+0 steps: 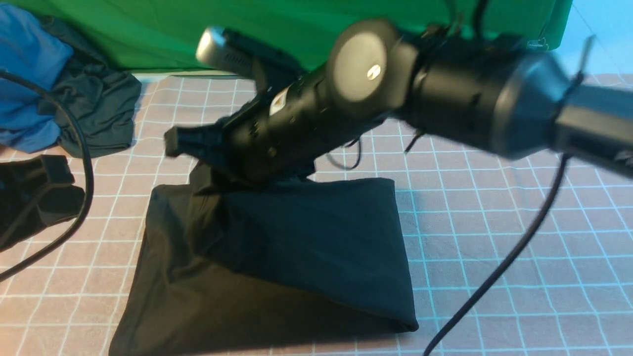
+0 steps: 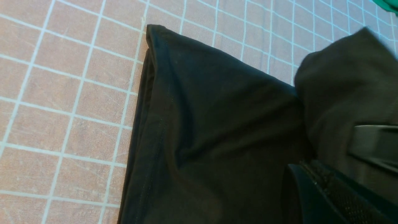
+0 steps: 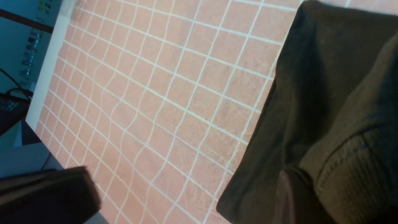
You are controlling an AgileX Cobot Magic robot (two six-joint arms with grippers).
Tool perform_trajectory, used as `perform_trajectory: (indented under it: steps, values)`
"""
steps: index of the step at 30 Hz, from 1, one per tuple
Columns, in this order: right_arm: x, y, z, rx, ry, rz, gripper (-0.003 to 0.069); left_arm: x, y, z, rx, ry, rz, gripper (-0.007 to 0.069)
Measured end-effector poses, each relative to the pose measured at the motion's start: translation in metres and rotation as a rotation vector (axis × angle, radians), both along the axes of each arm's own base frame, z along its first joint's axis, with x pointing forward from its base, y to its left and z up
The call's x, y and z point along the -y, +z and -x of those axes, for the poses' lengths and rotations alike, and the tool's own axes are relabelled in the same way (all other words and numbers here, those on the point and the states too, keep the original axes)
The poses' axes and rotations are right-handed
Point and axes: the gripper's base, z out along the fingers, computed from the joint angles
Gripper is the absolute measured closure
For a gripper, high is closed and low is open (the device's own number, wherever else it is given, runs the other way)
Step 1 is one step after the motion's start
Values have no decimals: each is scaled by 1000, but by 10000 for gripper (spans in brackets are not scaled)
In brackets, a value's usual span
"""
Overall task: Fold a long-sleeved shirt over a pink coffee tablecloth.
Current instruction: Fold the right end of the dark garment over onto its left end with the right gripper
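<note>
So the shirt (image 1: 296,257) sits mostly folded into a compact bundle mid-tablecloth (image 1: 494,237), right hand (image 1: 190,143) pinching a flap at its far-left corner, left hand (image 1: 37,193) pressed together off to the side, so probably just final tucks left.

Long-sleeved shirt (image 1: 306,247): black knit cloth, matt, soft; ribbed band visible in right wrist view. Pink coffee tablecloth (image 1: 494,237): dusty-pink woven cloth, matt, thin white grid lines, faintly scuffed texture up close. Right arm (image 1: 445,89) housing: black plastic, dull sheen, with a smooth grey round cap. Green cloth (image 1: 296,29) behind: plain, matt. Blue cloth (image 1: 24,74) and dark grey-green cloth (image 1: 99,109): soft, crumpled fabric.
</note>
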Motion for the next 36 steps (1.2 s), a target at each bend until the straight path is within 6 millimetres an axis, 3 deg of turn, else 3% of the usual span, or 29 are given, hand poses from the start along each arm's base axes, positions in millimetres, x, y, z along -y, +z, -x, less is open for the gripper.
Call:
perform_trajectory:
  steps: [10, 21, 26, 31, 36]
  values:
    - [-28, -41, 1, -21, -11, 2, 511, 0, 0, 0, 6, -17, -16, 611]
    - [-45, -40, -4, 13, 2, -28, 500, 0, 0, 0, 6, -17, -16, 611]
    - [-47, -46, -5, 11, 3, -26, 409, 0, 0, 0, 6, -17, -16, 611]
    - [-49, -45, -5, 40, 44, -27, 251, 0, 0, 0, 6, -17, -16, 611]
    - [-38, -34, -8, 66, 217, 52, 221, 0, 0, 0, 6, -17, -16, 611]
